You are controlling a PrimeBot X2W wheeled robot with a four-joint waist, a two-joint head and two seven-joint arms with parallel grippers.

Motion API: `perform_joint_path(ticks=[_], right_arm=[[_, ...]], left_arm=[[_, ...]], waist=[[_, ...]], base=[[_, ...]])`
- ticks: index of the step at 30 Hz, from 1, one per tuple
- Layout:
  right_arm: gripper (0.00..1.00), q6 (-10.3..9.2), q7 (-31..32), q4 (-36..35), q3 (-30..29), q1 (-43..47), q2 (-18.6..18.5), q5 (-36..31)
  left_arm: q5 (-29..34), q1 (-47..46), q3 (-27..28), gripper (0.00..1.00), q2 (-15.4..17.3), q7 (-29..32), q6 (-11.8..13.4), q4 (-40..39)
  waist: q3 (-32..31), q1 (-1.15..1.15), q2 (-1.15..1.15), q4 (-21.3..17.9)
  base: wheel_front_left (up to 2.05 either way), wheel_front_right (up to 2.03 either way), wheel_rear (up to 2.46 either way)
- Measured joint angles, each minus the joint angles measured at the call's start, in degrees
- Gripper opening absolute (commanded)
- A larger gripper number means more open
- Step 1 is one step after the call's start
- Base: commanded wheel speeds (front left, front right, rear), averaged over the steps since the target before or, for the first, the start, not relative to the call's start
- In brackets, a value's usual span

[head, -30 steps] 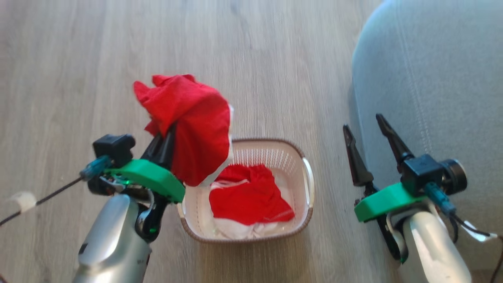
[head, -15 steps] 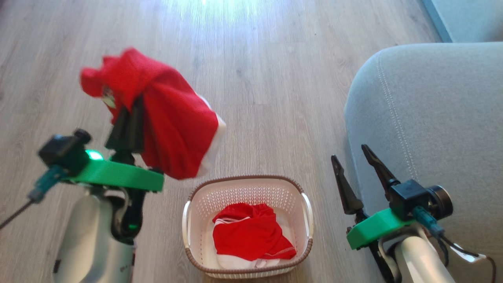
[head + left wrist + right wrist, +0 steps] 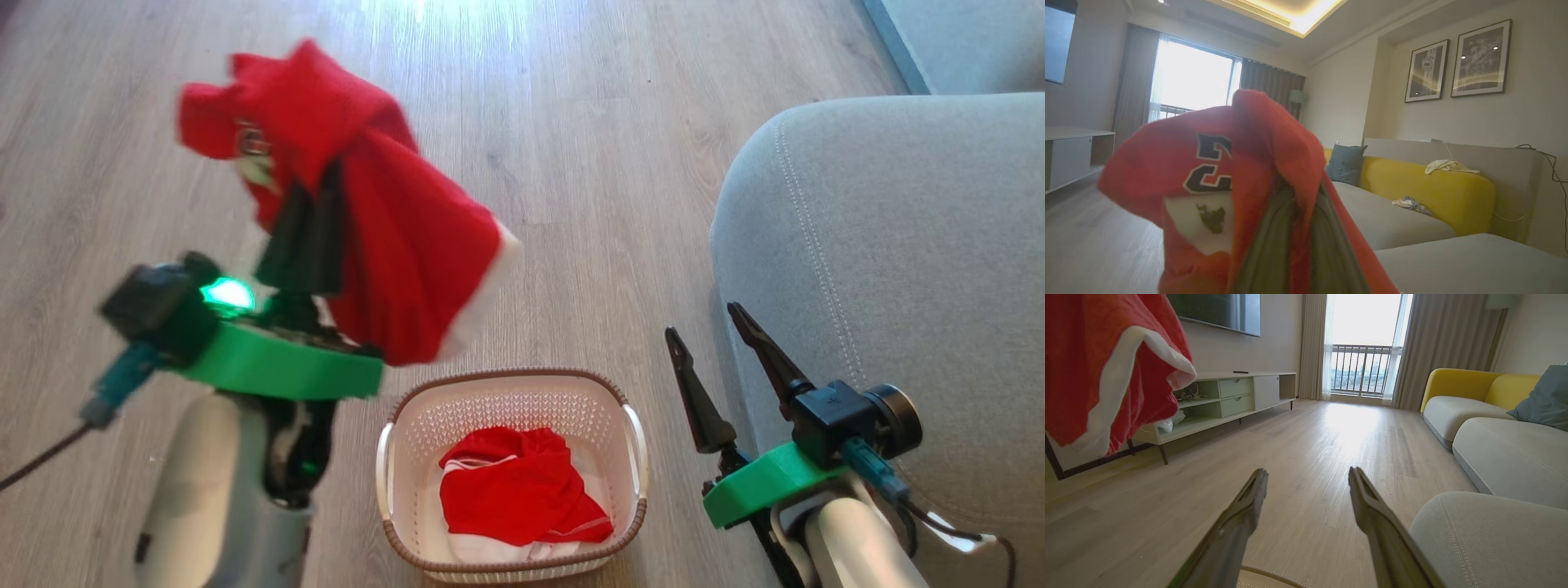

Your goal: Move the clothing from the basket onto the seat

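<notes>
Clothing sits in 2 places. 1 red garment (image 3: 408,245) hangs in the air, draped over the left gripper (image 3: 310,212). In the head view it is above the wooden floor (image 3: 588,163), up and to the left of the basket (image 3: 506,377), touching neither the basket nor the seat (image 3: 898,245). White trim runs along its lower right edge. In the left wrist view, black lettering with a white outline and a white label patch face the camera. The left gripper's 2 dark fingers (image 3: 298,245) are pressed close together, pinching the cloth, and fabric falls over their tips. A green light glows on the green collar below them.

Another red piece (image 3: 514,490), with thin white stripes, lies crumpled inside the basket on top of some white fabric (image 3: 498,554). The basket stands on the floor between the 2 arms, low in the head view.

The grey seat, with its line of pale stitching, is to the right of the basket, with a strip of floor between them. The right gripper (image 3: 702,320) hovers just beside the seat's left edge, its jaws spread wide with floor showing between them.

In the right wrist view the hanging garment is at the upper left, in front of a low pale cabinet (image 3: 1237,396). Farther back are a bright window (image 3: 1363,343), a yellow-backed sofa (image 3: 1457,381) and a blue-grey cushion (image 3: 1543,396).
</notes>
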Motion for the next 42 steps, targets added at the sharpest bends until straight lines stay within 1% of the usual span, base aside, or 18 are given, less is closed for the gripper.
perform_joint_path(ticks=[9,15,33,38,42], right_arm=[[1.0,0.0,0.0,-0.71,0.14,0.1,-0.01,-0.03],[1.0,0.0,0.0,-0.71,0.43,0.54,-0.01,-0.21],[1.0,0.0,0.0,-0.6,0.98,1.02,-0.01,-0.2],[1.0,0.0,0.0,1.62,-2.94,1.07,-0.02,-0.89],[1.0,0.0,0.0,2.08,-3.57,1.07,-0.01,-0.85]], left_arm=[[0.23,0.31,-8.69,0.0,0.09,0.0,-0.7,4.38],[-1.07,0.31,-13.04,0.0,1.25,0.0,-0.7,5.8],[-1.69,0.31,-13.06,0.0,1.72,0.0,-0.7,6.78],[-1.69,0.31,-13.04,0.0,1.76,0.0,-0.7,6.91],[-1.69,0.31,-12.98,0.0,1.76,0.0,-0.7,6.95]], waist=[[0.6,0.0,0.0,0.52],[0.39,0.0,0.0,0.8],[0.06,0.0,0.0,0.56],[0.17,0.01,0.0,0.47],[0.46,0.01,0.0,0.27]], base=[[0.0,0.0,0.0],[0.0,0.0,0.0],[0.0,0.0,0.0],[0.0,0.0,0.0],[0.0,0.0,0.0]])
